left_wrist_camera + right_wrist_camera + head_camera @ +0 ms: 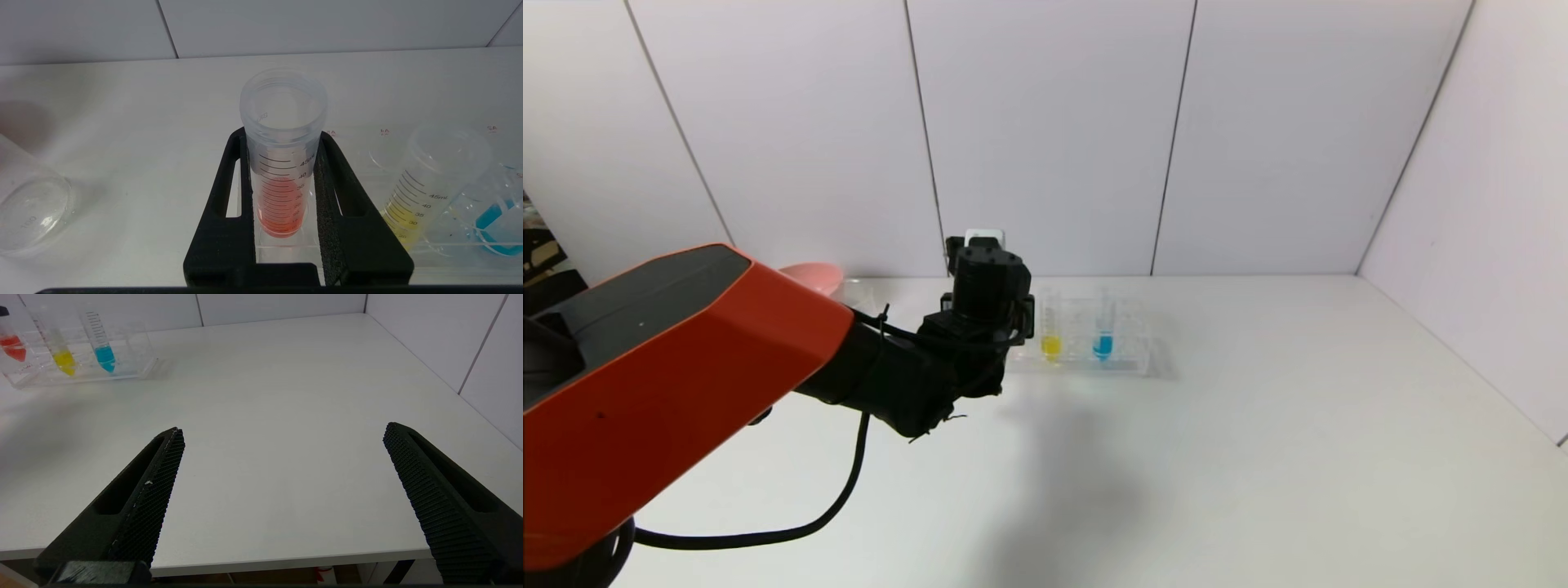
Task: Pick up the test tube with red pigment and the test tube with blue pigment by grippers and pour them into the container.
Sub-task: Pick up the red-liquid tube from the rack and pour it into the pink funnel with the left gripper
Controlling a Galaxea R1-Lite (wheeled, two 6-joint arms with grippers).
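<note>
White worktop (1258, 425): left gripper (282, 171) jaws clasp the test tube with red pigment (282, 163) in its rack (1127, 359); lifting askew risks spillage; right gripper (282, 490) jaws spread.

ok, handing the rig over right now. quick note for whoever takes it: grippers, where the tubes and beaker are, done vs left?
Left gripper: fingers on both sides of the test tube with red pigment, pressed against it; the tube is upright, still in the clear rack.
Right gripper: open, idle, low over the near table edge, far from the rack.
Test tube with blue pigment: upright in the rack, untouched, beside the yellow tube.
Container: on the table to the rack's left, looks empty.
Done: red tube gripped.
Left: lift and pour red, then pick up and pour blue.
</note>
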